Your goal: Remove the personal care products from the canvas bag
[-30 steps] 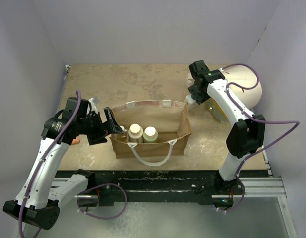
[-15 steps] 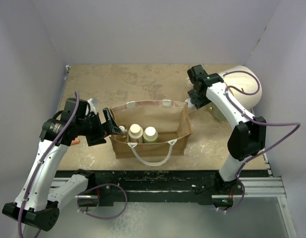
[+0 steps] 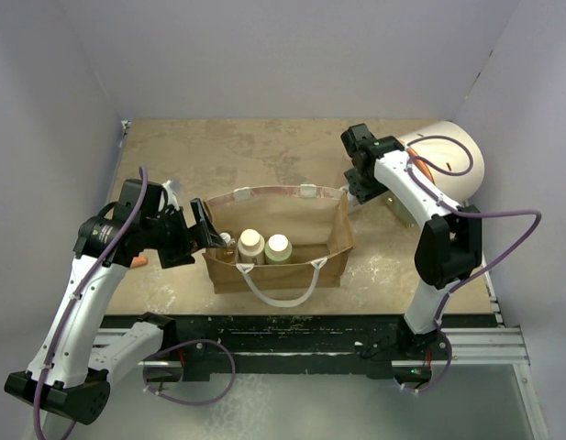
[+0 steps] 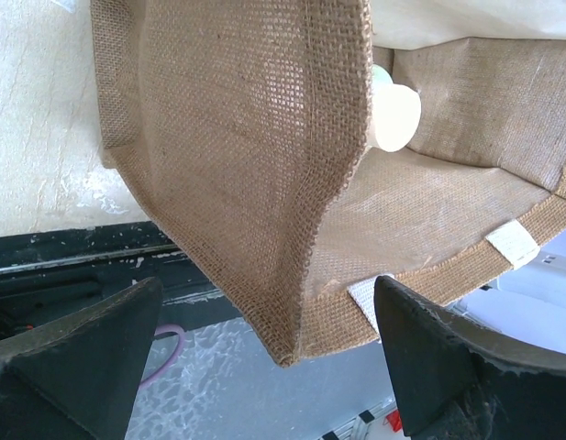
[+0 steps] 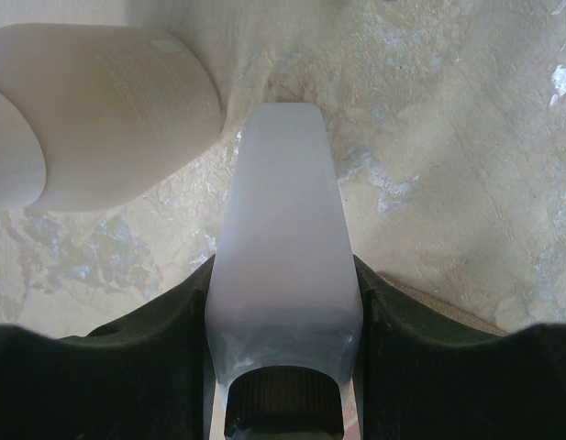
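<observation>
A sandy bench (image 3: 218, 156) seen from above, with a boxy tan canvas bag (image 3: 278, 238) standing open near its middle and a robot arm at each side. The right claw (image 3: 353, 191) hangs just beyond the bag's far right corner, clenched on the white black-capped bottle (image 5: 278, 211). In the wrist view the bottle's black cap sits back between the fingers and its pale body points down at bare bench, so this bottle is out of the bag and its base is already down on the bench. A large pale cylinder (image 5: 99, 101) lies close beside it on the bench. Two cream-capped bottles (image 3: 264, 245) stand upright inside the bag, with a smaller one that is hard to make out at their left. The left claw (image 3: 212, 236) is at the bag's left end, spread wide with the burlap corner (image 4: 264, 302) between its fingers and not pinched. The main risk is in the release. If the smooth, narrow bottle is let go tilted, it would likely topple and roll, or knock against the cylinder. If the left claw shifts while straddling the cloth, it could drag the soft wall and tip the bottles inside.
</observation>
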Robot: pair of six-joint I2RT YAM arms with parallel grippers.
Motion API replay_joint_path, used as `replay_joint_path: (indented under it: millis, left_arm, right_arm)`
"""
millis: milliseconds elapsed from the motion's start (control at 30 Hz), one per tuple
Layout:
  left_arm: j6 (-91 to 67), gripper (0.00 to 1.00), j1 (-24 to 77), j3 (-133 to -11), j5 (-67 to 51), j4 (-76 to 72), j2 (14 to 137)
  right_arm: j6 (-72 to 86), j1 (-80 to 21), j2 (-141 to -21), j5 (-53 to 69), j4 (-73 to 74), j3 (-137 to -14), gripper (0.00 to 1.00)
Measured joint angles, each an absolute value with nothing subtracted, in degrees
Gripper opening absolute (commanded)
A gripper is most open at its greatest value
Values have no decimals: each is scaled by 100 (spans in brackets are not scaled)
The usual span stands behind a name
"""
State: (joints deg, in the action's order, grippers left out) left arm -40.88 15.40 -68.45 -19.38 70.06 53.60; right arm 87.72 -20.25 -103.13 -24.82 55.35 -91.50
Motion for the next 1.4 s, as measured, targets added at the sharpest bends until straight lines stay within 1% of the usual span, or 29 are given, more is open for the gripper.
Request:
replay_joint_path:
  millis: [33,133,300,533,600,633,867,1033,1167,1300,1400]
  left_arm:
    - [-4088,99,1540,-6845,-1931,7008,5360]
    - [-4084,99,1540,-6845,-1925,7024,5356]
    - [-4066,99,1540,-6845,-1931,7083,5332]
    - [-3955,99,1540,-6845,-2088,7109,5339]
    - [-3938,99,1540,-6834,-2152,7105,5339]
    - [-3938,99,1540,-6820,-2196,7100,5339]
    - [-4071,99,1540,-6383,-2515,6866,5146]
    - [-4241,99,1540,-5968,-2687,6648,4766]
    - [-4322,99,1540,-5537,-2762,6541,4466]
    - [-4469,99,1540,-5251,-2934,6486,4294]
    - [-4497,99,1540,-5103,-3015,6416,4165]
  right_arm:
    - [8790,-2025,-10313,-2502,5537,-9150,40]
    - [8807,-2025,-10313,-2571,5540,-9150,57]
    - [8809,-2025,-10313,-2738,5531,-9308,76]
    - [8790,-2025,-10256,-2825,5426,-9496,89]
    - [8696,-2025,-10175,-2888,5437,-9496,94]
    - [8628,-2025,-10110,-2888,5435,-9496,99]
    - [7419,-2025,-9181,-2823,5382,-9323,100]
    - [5999,-2023,-8145,-2453,4971,-8670,100]
    - [4740,-2025,-7017,-1439,4296,-7894,100]
    - [3710,-2040,-6396,-40,3653,-7883,100]
    - [3216,-2338,-6348,902,3420,-8154,100]
